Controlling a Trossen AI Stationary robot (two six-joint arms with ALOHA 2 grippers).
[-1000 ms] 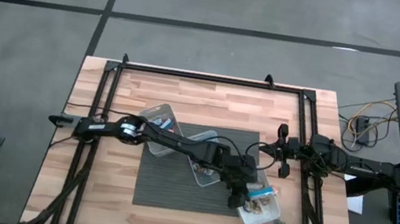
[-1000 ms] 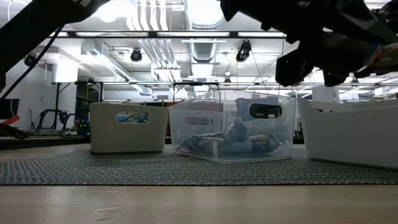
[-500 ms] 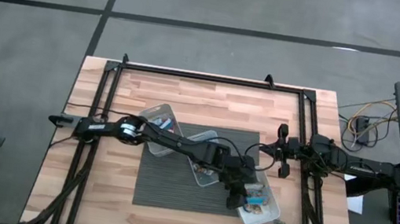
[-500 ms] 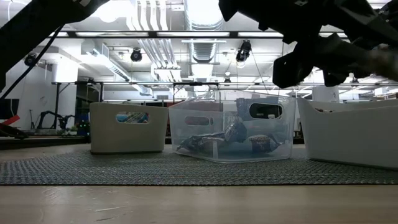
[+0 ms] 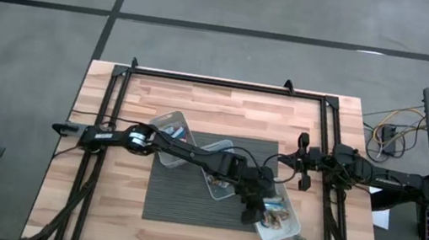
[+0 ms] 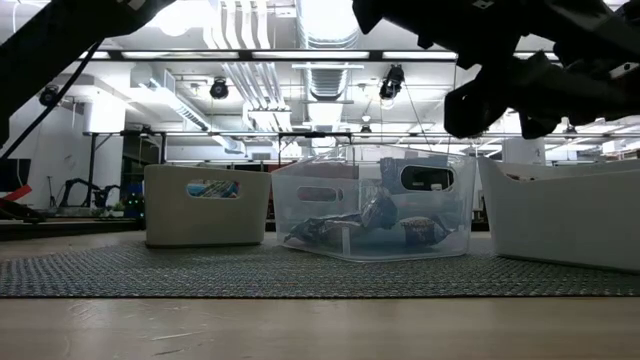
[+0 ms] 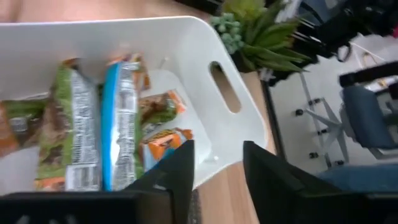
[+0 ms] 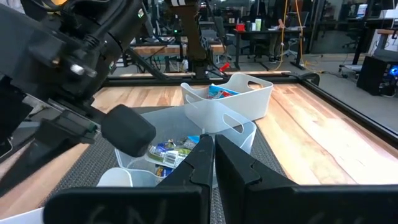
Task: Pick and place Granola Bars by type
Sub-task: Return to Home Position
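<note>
White bin [image 7: 186, 50] held Granola Bars [image 7: 121, 124]; left jaws released above.
Low withdrawal could snag its rim; right jaws clenched.

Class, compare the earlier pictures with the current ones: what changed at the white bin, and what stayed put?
The left claw let go of the bar it held a second ago, dropping it among the granola bars in the white bin; it now stands open and empty above. The arm itself hardly shifted. The right claw, the clear tub and the grey bin stayed put.
</note>
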